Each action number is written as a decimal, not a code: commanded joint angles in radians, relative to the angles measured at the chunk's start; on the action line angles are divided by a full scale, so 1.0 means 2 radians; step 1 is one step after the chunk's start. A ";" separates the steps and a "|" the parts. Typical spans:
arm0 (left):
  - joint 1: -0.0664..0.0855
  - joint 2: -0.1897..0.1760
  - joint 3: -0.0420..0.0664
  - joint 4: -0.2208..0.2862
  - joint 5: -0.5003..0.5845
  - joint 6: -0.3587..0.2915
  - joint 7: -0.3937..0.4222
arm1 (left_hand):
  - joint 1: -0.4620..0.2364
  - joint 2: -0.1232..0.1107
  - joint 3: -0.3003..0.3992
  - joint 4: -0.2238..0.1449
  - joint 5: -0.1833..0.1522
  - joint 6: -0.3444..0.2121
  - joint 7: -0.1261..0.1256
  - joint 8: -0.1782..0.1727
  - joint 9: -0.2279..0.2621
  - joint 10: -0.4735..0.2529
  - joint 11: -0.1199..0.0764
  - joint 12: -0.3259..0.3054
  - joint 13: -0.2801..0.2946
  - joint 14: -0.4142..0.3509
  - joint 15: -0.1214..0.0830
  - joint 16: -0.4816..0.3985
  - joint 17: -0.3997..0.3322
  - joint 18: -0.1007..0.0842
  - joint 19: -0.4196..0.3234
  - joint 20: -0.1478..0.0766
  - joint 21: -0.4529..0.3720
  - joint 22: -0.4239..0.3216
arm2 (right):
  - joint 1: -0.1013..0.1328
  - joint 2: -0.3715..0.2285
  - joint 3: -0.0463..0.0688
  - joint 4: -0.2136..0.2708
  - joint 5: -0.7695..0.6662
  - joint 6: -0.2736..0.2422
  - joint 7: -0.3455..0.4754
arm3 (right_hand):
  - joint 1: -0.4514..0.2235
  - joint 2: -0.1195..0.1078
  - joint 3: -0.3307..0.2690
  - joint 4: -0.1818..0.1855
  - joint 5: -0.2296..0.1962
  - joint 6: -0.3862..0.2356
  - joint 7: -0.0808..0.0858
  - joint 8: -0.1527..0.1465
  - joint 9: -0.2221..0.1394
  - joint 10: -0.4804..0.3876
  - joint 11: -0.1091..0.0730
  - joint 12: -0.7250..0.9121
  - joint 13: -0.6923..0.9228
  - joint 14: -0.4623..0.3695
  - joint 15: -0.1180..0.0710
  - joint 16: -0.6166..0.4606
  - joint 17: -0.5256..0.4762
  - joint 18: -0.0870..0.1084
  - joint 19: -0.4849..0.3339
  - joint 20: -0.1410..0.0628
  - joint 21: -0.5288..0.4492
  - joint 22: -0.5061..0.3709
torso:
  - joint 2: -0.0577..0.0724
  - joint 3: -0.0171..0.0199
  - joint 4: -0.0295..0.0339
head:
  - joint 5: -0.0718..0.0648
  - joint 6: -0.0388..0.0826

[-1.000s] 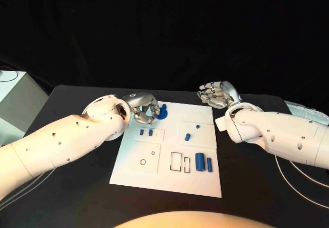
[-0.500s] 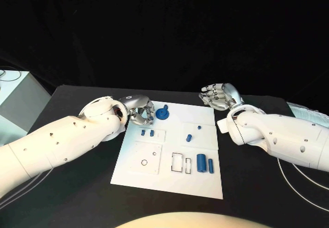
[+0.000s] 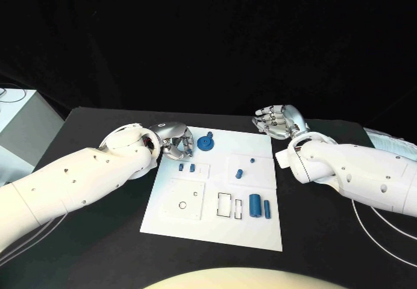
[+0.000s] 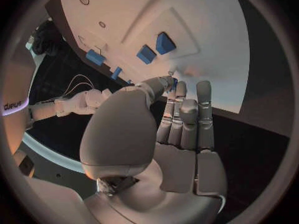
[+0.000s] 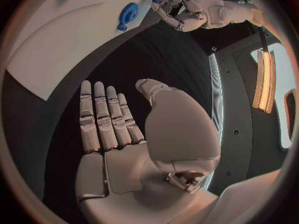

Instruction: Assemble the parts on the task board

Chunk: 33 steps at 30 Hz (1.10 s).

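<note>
The white task board (image 3: 196,226) lies mid-table. A round blue part (image 3: 205,142) sits near its far edge, also seen as the round blue part (image 5: 128,12). My left hand (image 3: 176,139) hovers at the board's far left corner, just left of that part, fingers curled and holding a small blue piece. Two small blue pieces (image 3: 185,168) lie below it. More blue pieces (image 3: 238,174) and a blue cylinder (image 3: 253,205) lie on the board's right half. My right hand (image 3: 278,120) hangs over the black table beyond the board's far right corner, fingers flat and empty (image 5: 109,119).
Rectangular slots (image 3: 224,205) and a small ring hole (image 3: 182,205) mark the board's near half. A pale box (image 3: 19,117) stands at the table's left edge. Cables (image 3: 373,235) trail at the right. Black table surrounds the board.
My left hand has drawn back to the left, away from the round blue part, which now lies uncovered on the board. The right hand has stayed in place.
</note>
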 commanded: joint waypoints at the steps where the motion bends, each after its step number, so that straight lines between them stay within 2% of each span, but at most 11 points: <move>1: 0.000 0.001 0.000 0.000 -0.002 0.008 0.000 | -0.003 0.002 -0.001 -0.001 -0.001 0.003 0.001 0.001 0.001 0.004 -0.001 -0.002 0.001 0.000 -0.001 0.002 -0.001 -0.004 0.001 0.000 -0.001 -0.001 | 0.000 0.000 0.000 0.001 -0.006 0.007 0.004 | 0.002 0.004 -0.001 -0.003 0.002 0.003 0.028 -0.002 0.000 0.004 0.001 -0.002 -0.001 0.004 0.000 -0.002 0.000 0.007 0.000 0.000 0.000 0.000 | 0.000 -0.0004 0.0003 | -0.001 -0.001; 33: -0.001 0.002 -0.004 -0.001 0.002 0.014 0.010 | -0.001 0.003 -0.001 -0.003 -0.001 0.004 0.001 -0.001 0.002 0.006 -0.001 -0.006 0.002 -0.005 -0.001 0.000 -0.008 -0.004 0.000 0.000 -0.001 -0.001 | 0.000 0.000 0.000 0.001 -0.006 0.007 0.004 | 0.002 0.004 0.000 -0.003 0.002 0.004 0.028 -0.002 -0.001 0.004 0.000 -0.003 -0.001 0.005 -0.001 -0.002 -0.002 0.007 0.000 0.000 0.000 -0.002 | 0.000 -0.0005 0.0002 | -0.002 -0.005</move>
